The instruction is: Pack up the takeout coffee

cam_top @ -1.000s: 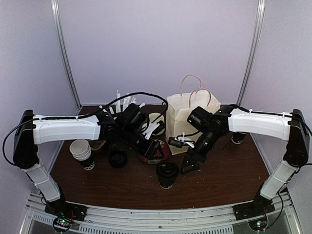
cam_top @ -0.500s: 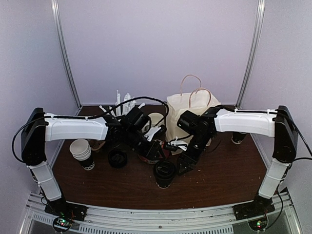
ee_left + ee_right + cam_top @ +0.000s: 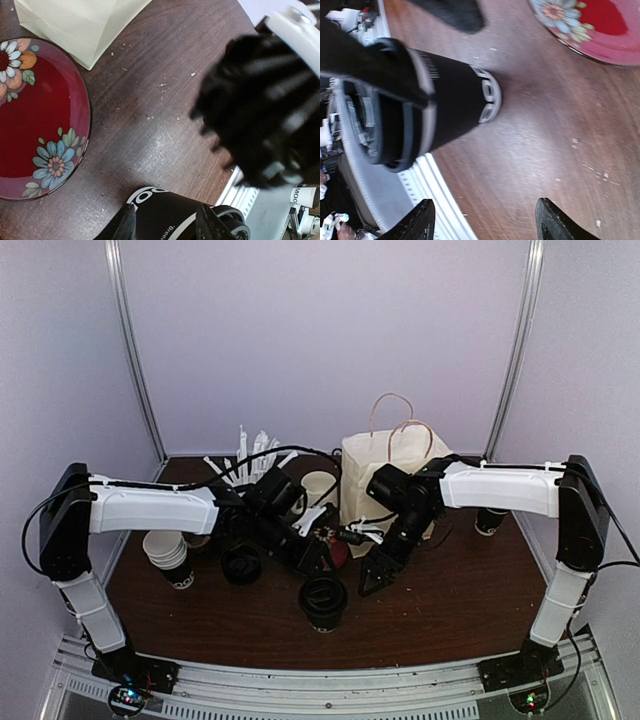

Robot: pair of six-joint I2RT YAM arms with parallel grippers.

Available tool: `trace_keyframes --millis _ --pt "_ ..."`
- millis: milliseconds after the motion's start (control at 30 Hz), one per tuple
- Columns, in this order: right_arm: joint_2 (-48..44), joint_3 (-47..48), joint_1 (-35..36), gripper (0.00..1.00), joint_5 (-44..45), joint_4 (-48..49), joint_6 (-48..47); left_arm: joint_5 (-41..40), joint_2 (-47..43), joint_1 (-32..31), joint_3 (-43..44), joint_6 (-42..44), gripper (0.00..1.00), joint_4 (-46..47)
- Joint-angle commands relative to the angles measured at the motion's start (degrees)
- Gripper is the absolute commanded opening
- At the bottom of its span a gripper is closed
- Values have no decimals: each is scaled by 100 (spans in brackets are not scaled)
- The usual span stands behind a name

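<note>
Far to the left of the paper bag (image 3: 385, 475), which stands upright at the back of the dark table (image 3: 460, 590) with its handles up, a stack of white paper cups (image 3: 168, 552) sits near the table's left edge. Closer to the bag comes a low black round object (image 3: 240, 565), cup or lids I cannot tell, and behind it a bunch of white straws (image 3: 255, 448). Next, the left gripper (image 3: 316, 556) reaches down in front of the bag and just to its left, over a red plate (image 3: 45, 115) painted with flowers, whose rim lies just beside the bag's near corner. Its fingers (image 3: 126, 227) stand partway apart, and the wrist view shows the takeout coffee cup (image 3: 323, 600), black with a black lid and white lettering, across the gap between them; whether they press on it cannot be told. That cup stands upright on the table in front of the bag and a little to its left, nearer the front edge than the plate. A cream mug (image 3: 320, 485) stands by the bag's left side. The right gripper (image 3: 373, 578) hangs in front of the bag, near the cup's right side but apart from it, jaws spread wide and holding nothing. To the right of the bag, partly hidden behind the right arm (image 3: 500, 488), stands a second black cup (image 3: 488, 522) with a white band at its base.
</note>
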Motion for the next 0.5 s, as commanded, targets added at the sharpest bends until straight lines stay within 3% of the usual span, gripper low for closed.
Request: trace_keyframes --millis 0,233,333,467 --pt "-69 26 -8 72 -660 60 -80 -411 -277 7 23 57 45 113" --pt "-17 155 -8 69 -810 -9 -75 -1236 -714 29 109 -104 53 -498" --pt "-71 153 -24 67 -827 14 -65 -1515 -1179 22 -81 -727 53 -1071" --pt "-74 260 -103 62 -840 57 9 -1412 -2116 -4 -1065 -1774 51 -978"
